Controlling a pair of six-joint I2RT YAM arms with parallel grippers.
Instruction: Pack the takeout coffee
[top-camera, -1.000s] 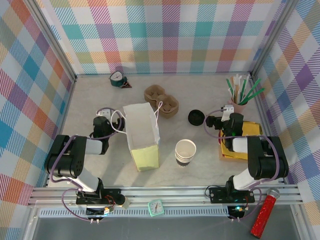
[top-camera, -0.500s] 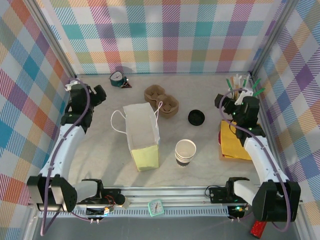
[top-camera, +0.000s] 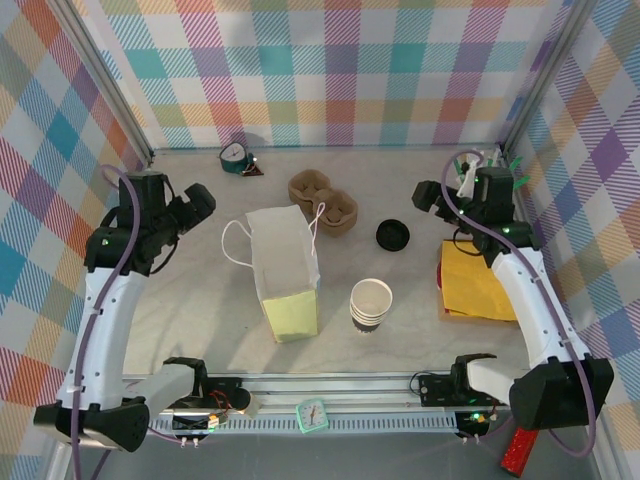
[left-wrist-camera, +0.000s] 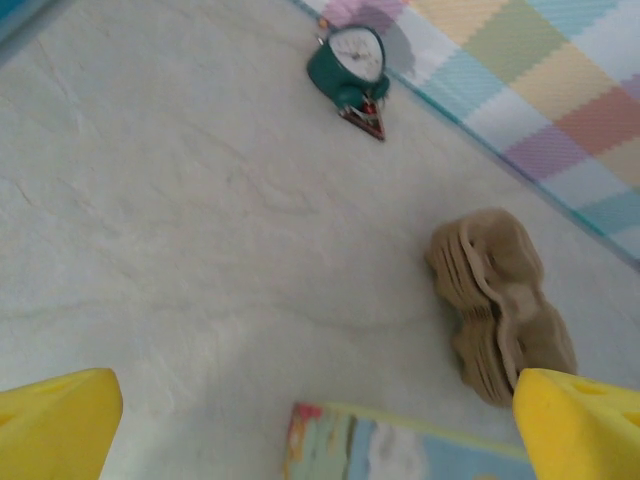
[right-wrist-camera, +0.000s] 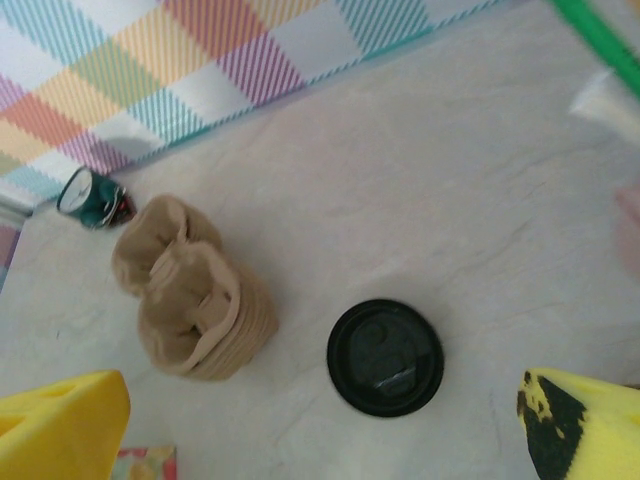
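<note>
Takeout coffee (top-camera: 393, 235): upright on the table (top-camera: 200, 300). From above the round black lid hides the cup body. It sits right of the paper bag (top-camera: 285, 265), near the cardboard carriers (top-camera: 323, 200). Left gripper (top-camera: 198, 203) and right gripper (top-camera: 430, 196) are raised, fingers spread, empty.

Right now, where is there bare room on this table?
Bare tabletop lies left of the paper bag, along the back right of the green clock, and in front between the stacked cups and yellow pad. It is crowded mid-table around the cup carriers and lidded coffee.
</note>
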